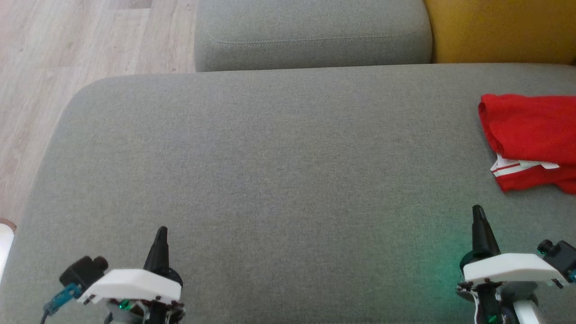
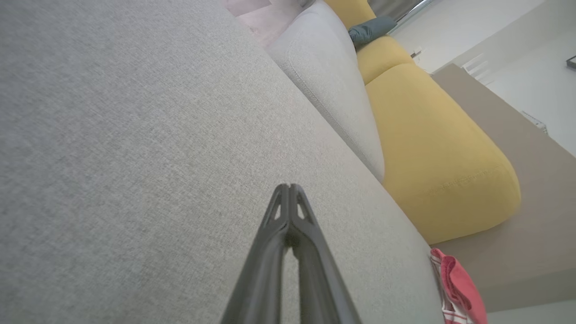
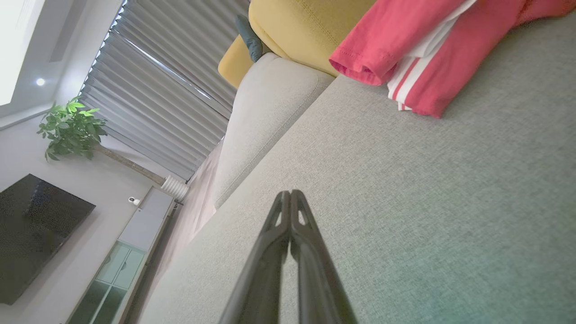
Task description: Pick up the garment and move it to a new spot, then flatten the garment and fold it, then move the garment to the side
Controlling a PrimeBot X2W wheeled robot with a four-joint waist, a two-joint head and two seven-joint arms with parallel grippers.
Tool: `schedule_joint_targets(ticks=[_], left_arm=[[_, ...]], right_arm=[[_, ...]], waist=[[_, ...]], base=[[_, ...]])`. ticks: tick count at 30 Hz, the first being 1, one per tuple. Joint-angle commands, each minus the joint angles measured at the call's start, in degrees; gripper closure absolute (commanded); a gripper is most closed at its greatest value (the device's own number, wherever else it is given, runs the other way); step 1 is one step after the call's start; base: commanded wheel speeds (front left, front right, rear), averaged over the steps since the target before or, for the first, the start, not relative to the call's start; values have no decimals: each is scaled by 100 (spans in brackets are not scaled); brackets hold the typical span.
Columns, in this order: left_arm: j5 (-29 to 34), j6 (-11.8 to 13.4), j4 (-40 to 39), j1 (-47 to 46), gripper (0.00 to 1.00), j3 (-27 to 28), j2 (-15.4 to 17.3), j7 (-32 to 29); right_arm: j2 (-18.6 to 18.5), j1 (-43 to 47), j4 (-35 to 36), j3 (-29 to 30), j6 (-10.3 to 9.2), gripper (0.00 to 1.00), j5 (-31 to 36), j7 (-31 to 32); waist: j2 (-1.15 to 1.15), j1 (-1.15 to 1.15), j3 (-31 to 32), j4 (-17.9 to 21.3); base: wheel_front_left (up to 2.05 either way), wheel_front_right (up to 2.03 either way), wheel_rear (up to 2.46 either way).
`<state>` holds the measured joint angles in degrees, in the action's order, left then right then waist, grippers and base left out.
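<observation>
A broad grey fabric sofa seat (image 1: pixel 270 157) occupied the foreground. Beyond its far edge stood a second grey cushion (image 1: pixel 310 31), with a yellow cushion (image 1: pixel 499 29) to that cushion's right. Pale wood-plank floor (image 1: pixel 67 45) ran past the seat's left edge. Grey slatted blinds (image 3: pixel 166 99) covered a window. Also noted: a leafy plant (image 3: pixel 69 130), a dark television (image 3: pixel 36 234) on the wall, a low glass-fronted cabinet (image 3: pixel 121 252), and one lit ceiling spotlight (image 3: pixel 40 82).
</observation>
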<state>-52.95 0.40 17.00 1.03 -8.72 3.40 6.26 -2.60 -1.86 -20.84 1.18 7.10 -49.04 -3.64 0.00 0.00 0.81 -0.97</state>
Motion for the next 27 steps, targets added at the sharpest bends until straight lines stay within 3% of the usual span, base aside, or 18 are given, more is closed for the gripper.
schedule_joint_targets(ticks=[1, 27], left_arm=[[-143, -62, -194, -308, 100, 145, 86, -29], [-1744, -355, -240, -467, 100, 608, 97, -456]], right_arm=[[-18, -294, 230, -12, 19, 100, -151, 30], [-22, -350, 412, 208, 27, 100, -1828, 426]], waist=[[0, 0, -1, 1], [0, 0, -41, 40]], base=[[0, 0, 0], [0, 0, 0]])
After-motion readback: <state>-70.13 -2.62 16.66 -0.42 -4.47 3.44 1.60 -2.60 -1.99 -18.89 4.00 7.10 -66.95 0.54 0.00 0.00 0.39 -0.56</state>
